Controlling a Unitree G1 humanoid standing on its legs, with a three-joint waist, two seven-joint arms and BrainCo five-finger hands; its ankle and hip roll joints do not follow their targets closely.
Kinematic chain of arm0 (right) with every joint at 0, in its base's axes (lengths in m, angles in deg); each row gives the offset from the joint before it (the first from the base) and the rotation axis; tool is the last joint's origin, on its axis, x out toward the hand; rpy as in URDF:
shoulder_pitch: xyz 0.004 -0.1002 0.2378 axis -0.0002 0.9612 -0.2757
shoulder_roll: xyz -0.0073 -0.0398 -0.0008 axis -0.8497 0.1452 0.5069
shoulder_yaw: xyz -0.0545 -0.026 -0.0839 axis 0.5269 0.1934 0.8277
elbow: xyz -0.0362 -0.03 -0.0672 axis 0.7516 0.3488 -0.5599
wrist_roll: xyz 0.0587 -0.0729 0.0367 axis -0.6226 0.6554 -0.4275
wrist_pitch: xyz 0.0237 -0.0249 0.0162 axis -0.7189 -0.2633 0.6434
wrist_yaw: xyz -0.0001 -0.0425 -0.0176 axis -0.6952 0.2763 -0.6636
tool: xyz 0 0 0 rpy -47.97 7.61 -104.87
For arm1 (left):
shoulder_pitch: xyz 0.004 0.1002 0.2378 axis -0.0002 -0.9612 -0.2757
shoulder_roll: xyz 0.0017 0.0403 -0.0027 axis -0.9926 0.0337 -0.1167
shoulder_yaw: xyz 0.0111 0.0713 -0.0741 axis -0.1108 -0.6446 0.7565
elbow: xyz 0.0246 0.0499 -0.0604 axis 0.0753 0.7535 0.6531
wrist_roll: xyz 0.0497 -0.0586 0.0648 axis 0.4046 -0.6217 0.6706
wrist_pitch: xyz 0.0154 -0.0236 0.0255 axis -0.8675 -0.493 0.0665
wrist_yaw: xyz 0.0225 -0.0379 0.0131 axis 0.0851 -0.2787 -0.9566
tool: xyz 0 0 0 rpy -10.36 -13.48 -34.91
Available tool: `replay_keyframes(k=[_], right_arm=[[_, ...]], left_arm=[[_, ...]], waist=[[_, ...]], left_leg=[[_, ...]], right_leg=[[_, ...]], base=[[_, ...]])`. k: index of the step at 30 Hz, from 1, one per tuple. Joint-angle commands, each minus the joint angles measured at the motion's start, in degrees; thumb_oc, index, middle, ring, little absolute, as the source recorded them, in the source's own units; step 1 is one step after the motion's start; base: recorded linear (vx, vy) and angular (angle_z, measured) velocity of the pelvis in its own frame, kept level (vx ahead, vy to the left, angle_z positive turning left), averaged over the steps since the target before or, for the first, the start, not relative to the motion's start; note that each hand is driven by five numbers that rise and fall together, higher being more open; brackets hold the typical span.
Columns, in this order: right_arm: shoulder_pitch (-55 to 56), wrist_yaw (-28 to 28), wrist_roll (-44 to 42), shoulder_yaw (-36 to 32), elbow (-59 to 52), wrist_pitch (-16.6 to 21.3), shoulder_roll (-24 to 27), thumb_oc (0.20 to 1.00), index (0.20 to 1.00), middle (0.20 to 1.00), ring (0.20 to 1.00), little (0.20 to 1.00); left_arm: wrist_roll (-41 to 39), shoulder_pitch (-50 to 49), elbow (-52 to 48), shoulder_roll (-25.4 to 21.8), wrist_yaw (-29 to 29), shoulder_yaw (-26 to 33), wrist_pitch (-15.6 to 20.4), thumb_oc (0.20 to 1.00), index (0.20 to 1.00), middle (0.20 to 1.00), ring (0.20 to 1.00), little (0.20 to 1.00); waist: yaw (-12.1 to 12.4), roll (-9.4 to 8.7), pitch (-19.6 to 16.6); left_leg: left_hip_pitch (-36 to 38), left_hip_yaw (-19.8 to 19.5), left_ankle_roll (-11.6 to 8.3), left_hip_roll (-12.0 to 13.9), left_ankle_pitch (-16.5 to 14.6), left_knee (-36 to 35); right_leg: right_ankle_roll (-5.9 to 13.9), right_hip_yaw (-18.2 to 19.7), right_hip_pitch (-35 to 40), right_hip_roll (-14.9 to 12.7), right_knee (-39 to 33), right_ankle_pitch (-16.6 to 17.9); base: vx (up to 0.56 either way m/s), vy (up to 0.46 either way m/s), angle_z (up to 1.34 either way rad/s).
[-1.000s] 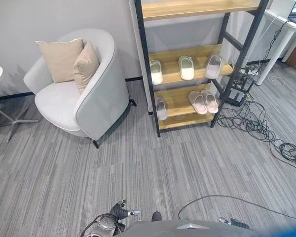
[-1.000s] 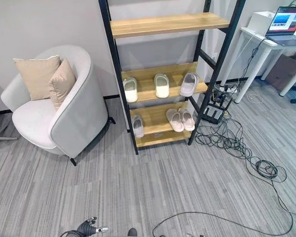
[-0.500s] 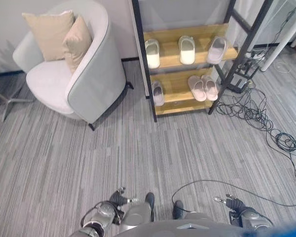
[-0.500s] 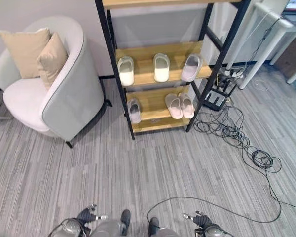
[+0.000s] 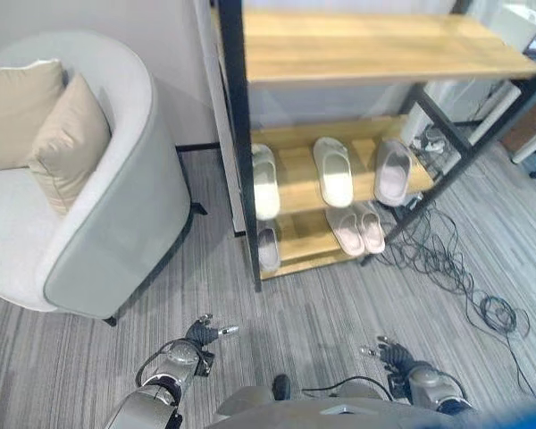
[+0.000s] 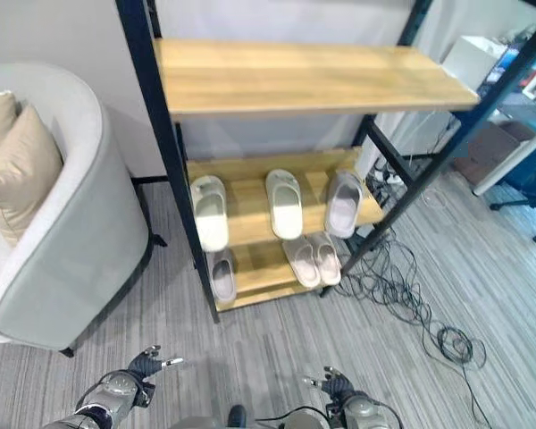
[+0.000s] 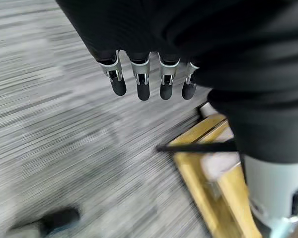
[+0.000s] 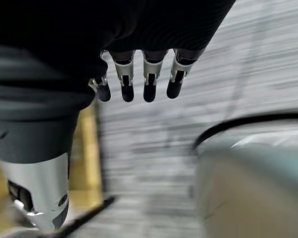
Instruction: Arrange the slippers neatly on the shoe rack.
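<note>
Both hands hang low over the grey striped carpet, near the shoe rack [image 5: 235, 134]: the left hand [image 5: 199, 333] and the right hand [image 5: 391, 355] each have their fingers straight and relaxed, holding nothing.

On the rack's middle shelf [image 5: 295, 174] lie three slippers in a row, well apart from one another: a cream slipper [image 5: 264, 181] at the left by the black post, a second cream slipper [image 5: 332, 172] in the middle, and a pale grey-pink slipper [image 5: 393, 172] at the right, tilted a little. On the bottom shelf [image 5: 304, 243] a single grey slipper [image 5: 268, 248] lies at the left, and a pink pair [image 5: 357, 228] lies side by side, touching, toward the right. The top shelf [image 5: 375, 45] is bare wood.

A pale armchair [image 5: 98, 223] with two beige cushions [image 5: 45, 125] stands left of the rack, and black cables [image 5: 456, 277] trail over the carpet to its right.
</note>
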Motion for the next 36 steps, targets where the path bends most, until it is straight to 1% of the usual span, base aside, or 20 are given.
replay_keyframes(k=[1,3,4,5,7,8,10,11,14,15,17,18,21,23,24,25,26,27,32,36], right_arm=[[-0.7,0.8,-0.1,-1.3,0.4,0.2,2.4,1.000,1.000,1.000,1.000,1.000],[0.3,0.8,-0.2,-2.0,1.1,0.1,3.0,1.000,1.000,1.000,1.000,1.000],[1.3,0.7,0.0,-2.3,1.7,0.0,3.3,1.000,1.000,1.000,1.000,1.000],[1.7,0.7,0.0,-2.5,2.3,-0.1,3.5,1.000,1.000,1.000,1.000,1.000],[2.2,1.1,0.2,-2.4,2.9,-0.1,3.6,1.000,1.000,1.000,1.000,1.000],[2.6,1.0,0.4,-2.6,3.3,0.0,3.7,1.000,1.000,1.000,1.000,1.000],[2.7,1.5,0.3,-2.8,3.7,0.3,4.1,1.000,1.000,1.000,1.000,1.000],[2.2,2.1,0.7,-2.8,3.6,0.6,4.6,1.000,1.000,1.000,1.000,1.000],[2.1,3.0,1.5,-2.3,3.2,1.5,5.7,1.000,1.000,1.000,1.000,1.000],[2.0,3.6,2.2,-2.0,2.8,1.8,6.3,1.000,1.000,1.000,1.000,1.000],[1.8,3.9,2.5,-1.8,2.6,1.9,6.5,1.000,1.000,1.000,1.000,1.000],[1.3,5.0,3.4,-0.8,2.0,2.4,6.8,1.000,1.000,1.000,1.000,1.000],[-0.8,5.8,4.3,1.2,0.6,2.8,7.0,1.000,1.000,1.000,1.000,1.000],[-2.0,6.4,5.5,2.4,-0.7,3.0,7.3,1.000,1.000,1.000,1.000,1.000],[-1.9,6.5,6.1,2.6,-1.2,3.0,7.2,1.000,1.000,1.000,1.000,1.000],[-1.9,6.5,6.1,2.6,-1.2,3.0,7.2,1.000,1.000,1.000,1.000,1.000],[-1.5,6.8,7.4,3.0,-1.1,2.8,6.8,1.000,1.000,1.000,1.000,1.000],[-1.7,7.6,7.6,3.4,-1.7,3.2,5.9,1.000,1.000,1.000,1.000,1.000],[-1.6,9.1,7.3,3.4,-5.1,4.2,4.5,1.000,1.000,1.000,1.000,1.000],[-3.2,13.4,9.3,0.9,-15.8,5.2,7.6,1.000,1.000,1.000,1.000,1.000]], left_arm=[[1.8,-0.8,0.5,-1.7,-0.9,1.6,1.1,1.000,1.000,1.000,1.000,1.000],[2.5,-1.2,1.0,-1.9,-1.5,1.8,1.6,1.000,1.000,1.000,1.000,1.000],[3.1,-1.4,1.1,-1.9,-1.6,1.3,1.8,1.000,1.000,1.000,1.000,1.000],[3.2,-1.4,0.9,-1.9,-1.5,1.1,1.9,1.000,1.000,1.000,1.000,1.000],[3.0,-1.6,0.3,-1.8,-1.8,1.0,2.2,1.000,1.000,1.000,1.000,1.000],[2.7,-1.7,0.1,-1.6,-1.9,1.0,2.6,1.000,1.000,1.000,1.000,1.000],[2.3,-2.0,-0.3,-1.3,-1.9,1.1,2.7,1.000,1.000,1.000,1.000,1.000],[2.3,-2.0,-0.5,-1.0,-2.6,1.0,2.7,1.000,1.000,1.000,1.000,1.000],[2.2,-2.0,-0.7,-0.5,-3.0,0.7,2.9,1.000,1.000,1.000,1.000,1.000],[2.1,-2.1,-0.8,0.0,-3.3,0.2,3.0,1.000,1.000,1.000,1.000,1.000],[2.1,-2.1,-1.0,0.1,-3.4,0.1,3.0,1.000,1.000,1.000,1.000,1.000],[2.0,-1.4,-1.2,0.6,-4.1,-0.3,3.1,1.000,1.000,1.000,1.000,1.000],[1.7,0.2,-1.5,1.0,-5.2,-1.1,3.3,1.000,1.000,1.000,1.000,1.000],[0.9,0.5,-2.1,1.5,-5.4,-1.3,3.7,1.000,1.000,1.000,1.000,1.000],[1.2,-0.3,-2.1,2.0,-5.4,-1.1,3.6,1.000,1.000,1.000,1.000,1.000],[1.2,-0.3,-2.1,2.0,-5.4,-1.1,3.6,1.000,1.000,1.000,1.000,1.000],[2.0,-1.6,-1.6,2.8,-5.7,-1.3,3.4,1.000,1.000,1.000,1.000,1.000],[2.7,-1.9,-0.7,3.2,-6.7,-1.4,3.1,1.000,1.000,1.000,1.000,1.000],[4.1,-2.9,1.3,3.3,-7.6,-1.5,2.6,1.000,1.000,1.000,1.000,1.000],[5.1,-3.8,-0.2,3.0,-9.3,-1.2,3.0,1.000,1.000,1.000,1.000,1.000]], waist=[[-0.1,-3.44,4.6],[-0.7,-3.46,4.7],[-1.3,-3.67,4.6],[-1.5,-3.88,4.5],[-1.3,-4.19,4.2],[-0.9,-4.28,3.6],[-0.5,-4.34,3.1],[0.0,-4.42,3.0],[0.4,-4.52,3.0],[0.7,-4.52,3.2],[0.7,-4.48,3.5],[1.1,-4.15,4.2],[2.0,-4.49,6.1],[2.0,-5.20,6.5],[1.5,-5.22,5.5],[1.5,-5.22,5.5],[0.8,-4.02,4.2],[0.4,-3.36,3.2],[-0.3,-2.59,1.8],[-0.7,-1.76,1.4]], left_leg=[[-3.7,0.5,2.28,5.2,-4.7,-0.9],[-3.3,-0.2,1.89,5.2,-5.1,-1.0],[-2.8,-1.0,1.46,5.0,-5.5,-1.1],[-2.7,-1.9,1.11,4.8,-5.5,-1.1],[-2.8,-2.7,0.47,5.0,-5.3,-1.1],[-3.0,-3.5,-0.34,5.8,-4.5,-2.0],[-3.3,-4.7,-1.07,6.6,-3.6,-3.0],[-3.4,-5.8,-2.04,7.7,-2.6,-3.9],[-3.6,-7.7,-3.23,9.1,-1.0,-5.1],[-3.8,-8.9,-3.79,9.8,0.0,-5.6],[-3.9,-9.5,-4.13,10.2,0.6,-5.9],[-4.7,-10.9,-5.88,11.4,3.2,-7.2],[-8.1,-10.9,-7.09,11.4,4.7,-4.6],[-9.5,-8.1,-5.58,9.3,2.1,-0.2],[-8.3,-4.1,-4.44,8.5,-1.0,1.5],[-8.3,-4.1,-4.44,8.5,-1.0,1.5],[-5.0,-3.0,-3.46,7.7,-2.6,-0.8],[-4.0,-3.6,-3.05,7.0,-2.6,-2.4],[-1.1,-2.4,-1.93,6.2,-2.6,-5.7],[-0.1,-1.2,-0.87,5.5,-3.3,-6.4]], right_leg=[[1.33,3.9,9.2,-2.0,-21.5,10.9],[1.84,6.8,8.4,-2.3,-24.7,12.4],[2.35,10.2,7.8,-1.6,-26.6,13.0],[2.65,12.0,8.7,-0.9,-28.3,12.4],[2.37,12.5,10.1,0.0,-30.2,11.4],[1.79,11.1,11.5,0.9,-32.3,9.7],[0.97,9.8,13.3,1.6,-35.1,8.4],[-0.02,8.4,14.3,2.4,-36.1,7.5],[-1.23,6.6,15.1,3.9,-36.8,6.4],[-2.17,5.7,15.8,5.0,-37.1,5.6],[-2.62,5.3,15.9,5.4,-37.2,5.3],[-3.70,3.7,16.8,7.1,-39.2,4.7],[-3.91,2.4,16.7,6.8,-40.4,5.5],[-3.82,1.5,15.7,5.7,-40.6,6.9],[-3.76,1.2,15.2,5.1,-40.8,7.1],[-3.76,1.2,15.2,5.1,-40.8,7.1],[-3.85,2.1,14.5,6.0,-40.1,7.0],[-3.63,2.4,14.6,6.1,-40.1,7.2],[-2.72,3.0,16.6,5.4,-40.2,7.3],[-1.40,4.1,16.1,4.2,-38.4,7.5]], base=[[0.09,-0.091,0.59],[0.11,-0.116,1.21],[0.13,-0.153,0.94],[0.11,-0.174,0.33],[0.04,-0.205,-0.02],[0.01,-0.269,0.01],[-0.02,-0.282,0.10],[-0.06,-0.291,0.22],[-0.08,-0.255,0.31],[-0.08,-0.213,0.31],[-0.12,-0.205,0.39],[-0.21,-0.266,0.41],[-0.24,-0.140,0.32],[-0.25,-0.050,0.05],[-0.10,0.003,-0.17],[-0.03,0.077,-0.11],[0.05,0.111,0.09],[0.06,0.131,0.17],[0.05,0.104,-0.05],[0.03,0.149,-0.12]])
